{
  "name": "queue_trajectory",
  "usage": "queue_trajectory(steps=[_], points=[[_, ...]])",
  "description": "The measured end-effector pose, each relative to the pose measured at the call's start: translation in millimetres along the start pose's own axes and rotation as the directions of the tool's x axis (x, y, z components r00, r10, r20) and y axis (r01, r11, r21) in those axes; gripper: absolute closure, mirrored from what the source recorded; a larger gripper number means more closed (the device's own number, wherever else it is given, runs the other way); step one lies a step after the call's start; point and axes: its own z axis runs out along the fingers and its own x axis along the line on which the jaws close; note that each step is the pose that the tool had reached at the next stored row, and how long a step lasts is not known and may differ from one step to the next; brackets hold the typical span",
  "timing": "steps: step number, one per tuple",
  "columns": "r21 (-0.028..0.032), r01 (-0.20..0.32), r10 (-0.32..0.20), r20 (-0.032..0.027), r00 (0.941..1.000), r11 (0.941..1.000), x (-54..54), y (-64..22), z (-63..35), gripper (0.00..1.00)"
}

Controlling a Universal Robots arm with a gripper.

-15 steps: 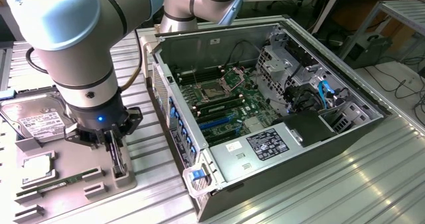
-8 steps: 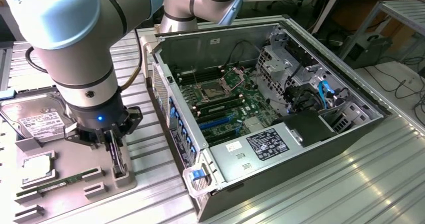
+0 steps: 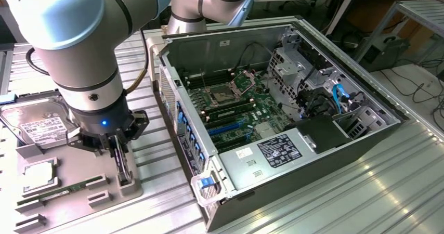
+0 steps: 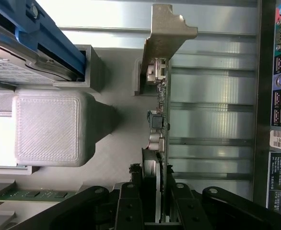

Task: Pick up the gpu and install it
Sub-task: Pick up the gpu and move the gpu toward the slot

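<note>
The gpu [image 4: 160, 96] is a thin black card standing on its edge in a slot of the grey holder plate [image 3: 69, 156], with its pale metal bracket [image 4: 165, 33] at one end. In the exterior view the gpu [image 3: 123, 166] sits at the plate's right edge, beside the open computer case [image 3: 333, 156]. My gripper [image 3: 121, 158] comes straight down over it. In the wrist view my gripper [image 4: 155, 196] has one black finger [image 4: 130, 201] on each face of the card, pressed against it. The card's lower edge is hidden in the slot.
The plate also carries a silver hard drive [image 3: 38, 122], a square chip [image 3: 38, 171] and a green memory stick [image 3: 66, 190]. The case lies open on the exterior view's right, showing its motherboard [image 3: 236, 101] with blue slots [image 3: 225, 127]. Ribbed metal table [image 3: 347, 203] lies around them.
</note>
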Motion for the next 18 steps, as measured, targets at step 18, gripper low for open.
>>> queue_trajectory(steps=[18], points=[[0.0003, 0.0, 0.0, -0.0002, 1.0, 1.0, -0.1, 0.4, -9.4, 0.73]])
